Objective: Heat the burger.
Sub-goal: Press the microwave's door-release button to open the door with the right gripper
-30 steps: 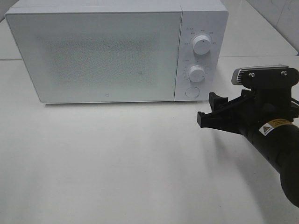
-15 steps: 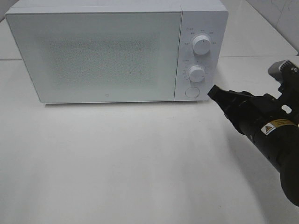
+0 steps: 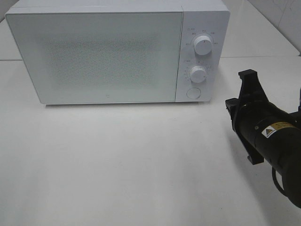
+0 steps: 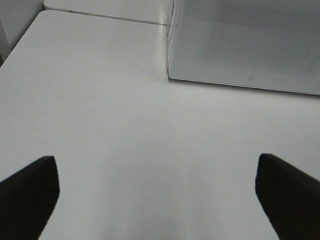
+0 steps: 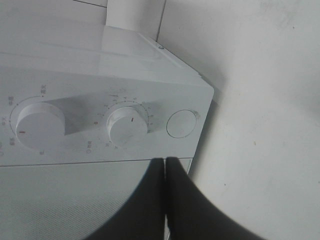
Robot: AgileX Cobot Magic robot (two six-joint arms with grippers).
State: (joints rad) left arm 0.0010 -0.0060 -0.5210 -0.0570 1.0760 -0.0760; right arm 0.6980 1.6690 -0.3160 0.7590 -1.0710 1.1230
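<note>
The burger is out of view; the white microwave (image 3: 108, 52) stands at the back of the table with its door closed. My right gripper (image 3: 231, 107) hovers just right of the microwave's control panel, rolled onto its side, with nothing held. In the right wrist view its fingertips (image 5: 165, 167) are pressed together and point at the panel, just below the lower knob (image 5: 127, 125) and the round button (image 5: 181, 124). My left gripper (image 4: 157, 200) is open over bare table, left of the microwave's front corner (image 4: 172, 75), and holds nothing.
The panel carries an upper knob (image 3: 202, 44), a lower knob (image 3: 198, 74) and a round button (image 3: 193, 93). A white table (image 3: 117, 160) stretches in front of the microwave. A seam in the table runs behind it (image 4: 110, 16).
My right gripper has rolled onto its side and drawn back a little to the right. The microwave and the left gripper have not moved.
</note>
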